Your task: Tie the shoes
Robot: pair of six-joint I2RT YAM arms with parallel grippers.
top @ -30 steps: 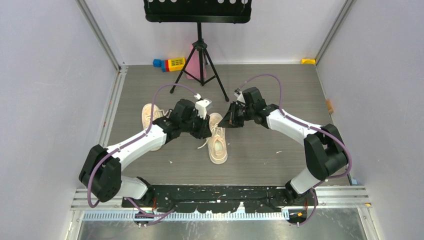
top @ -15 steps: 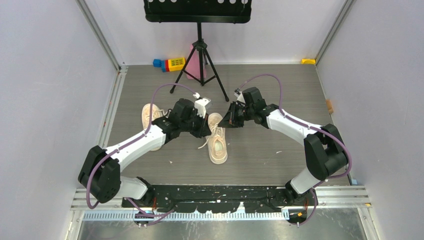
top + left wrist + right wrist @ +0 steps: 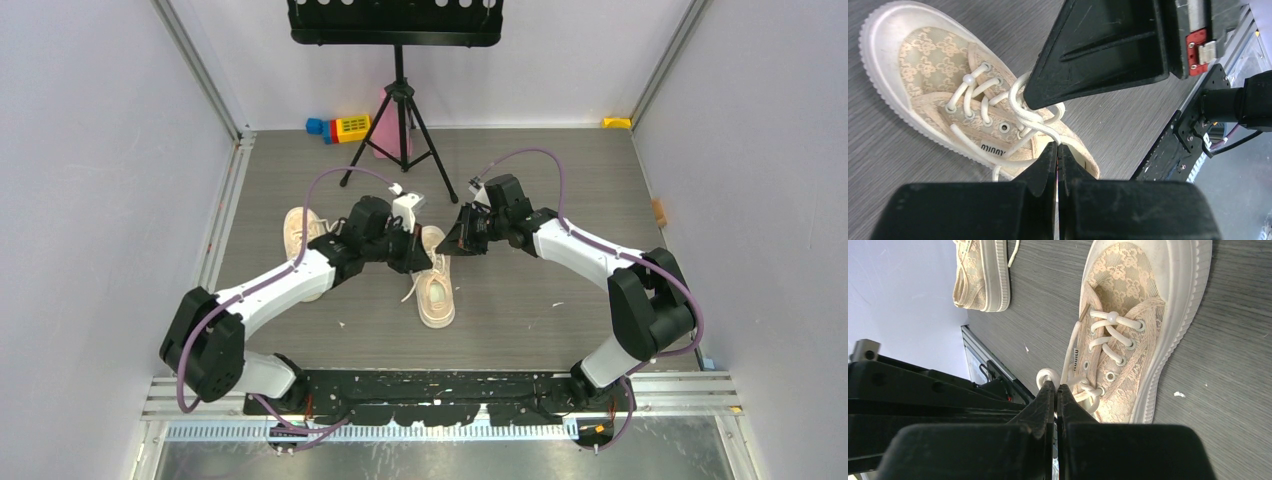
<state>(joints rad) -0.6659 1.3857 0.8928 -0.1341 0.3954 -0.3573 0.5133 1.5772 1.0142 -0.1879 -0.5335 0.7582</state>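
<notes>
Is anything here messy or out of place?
Only small things. The pair is split: the middle shoe has loose laces, pinched by the left gripper and the right gripper; the other shoe lies off left, half under the left arm. White crumbs dot the table, and toy blocks lie at the back.

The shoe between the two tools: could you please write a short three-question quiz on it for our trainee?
1. True or false: the left tool hangs open above the shoe.
2. What does the right tool pinch? A) the sole B) a white lace C) the toe cap
3. Short answer: what lies at the top left of the right wrist view?

Key: 1 false, it is shut on a white lace; 2 B; 3 the other shoe.
</notes>
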